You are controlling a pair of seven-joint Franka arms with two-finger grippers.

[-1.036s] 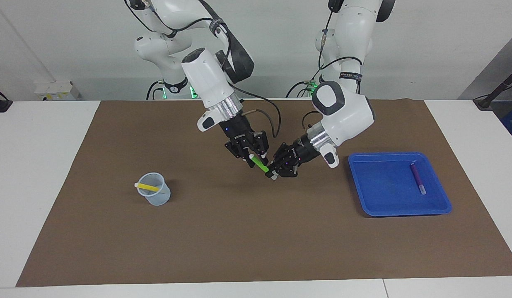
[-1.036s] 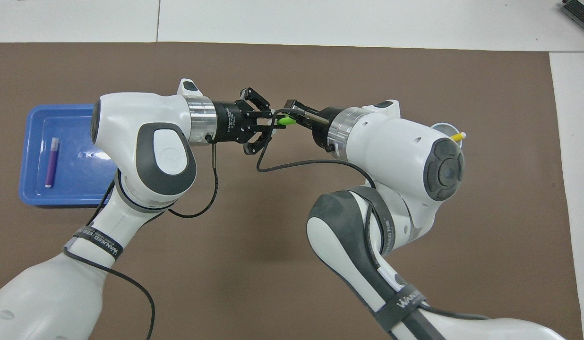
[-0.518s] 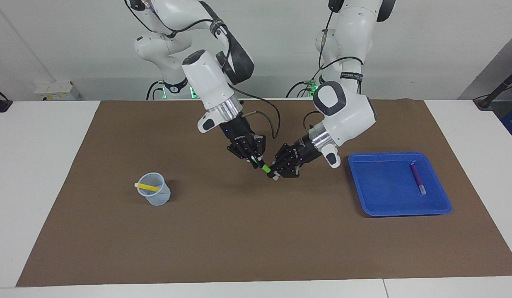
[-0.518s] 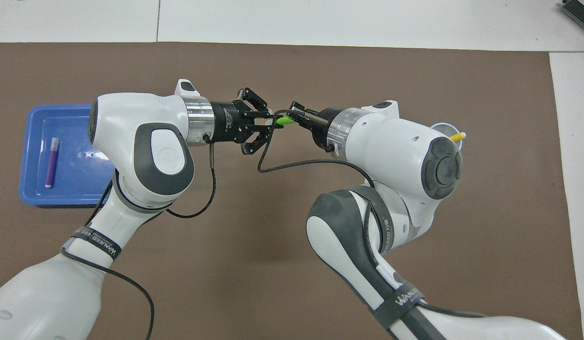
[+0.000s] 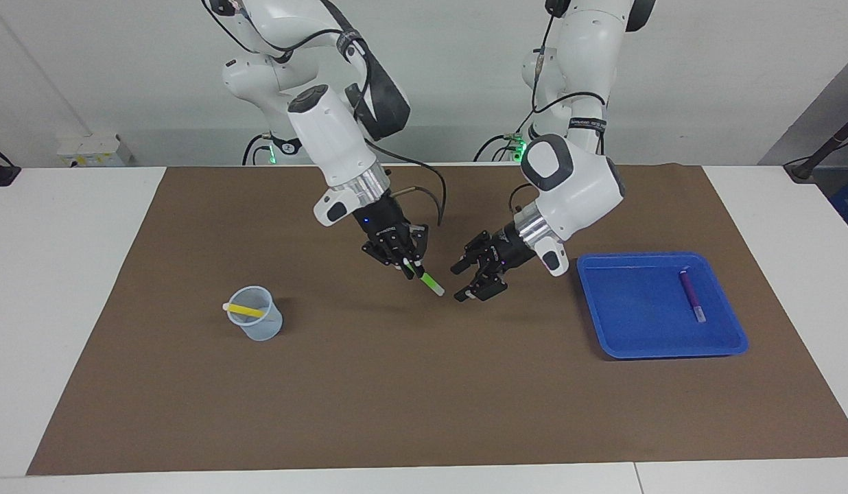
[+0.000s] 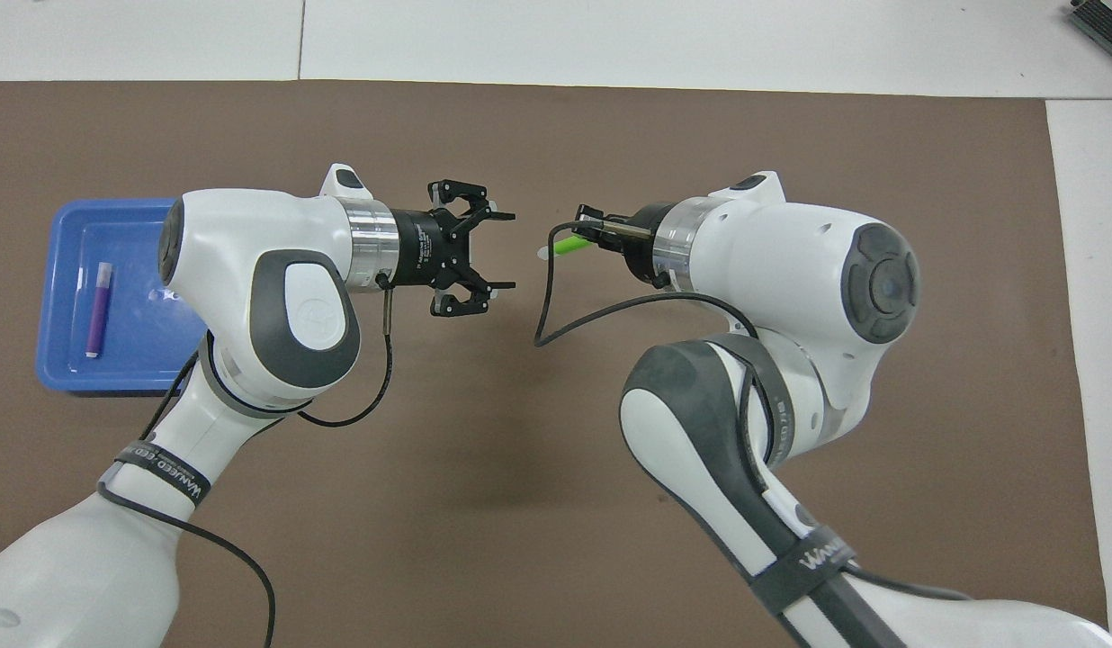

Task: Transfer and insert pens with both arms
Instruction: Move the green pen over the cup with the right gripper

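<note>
Over the middle of the brown mat, my right gripper is shut on the green pen, whose pale cap end points down toward my left gripper. My left gripper hangs open a short way from the pen, touching nothing. The yellow pen leans inside the clear cup; in the overhead view the right arm covers both. The purple pen lies in the blue tray.
The blue tray sits toward the left arm's end of the table, the clear cup toward the right arm's end. A brown mat covers most of the white table. A black cable loops below the right wrist.
My left gripper has opened, let go of the green pen and drawn back toward the tray. My right gripper closed on the pen and now carries it alone, shifted slightly toward the cup.
</note>
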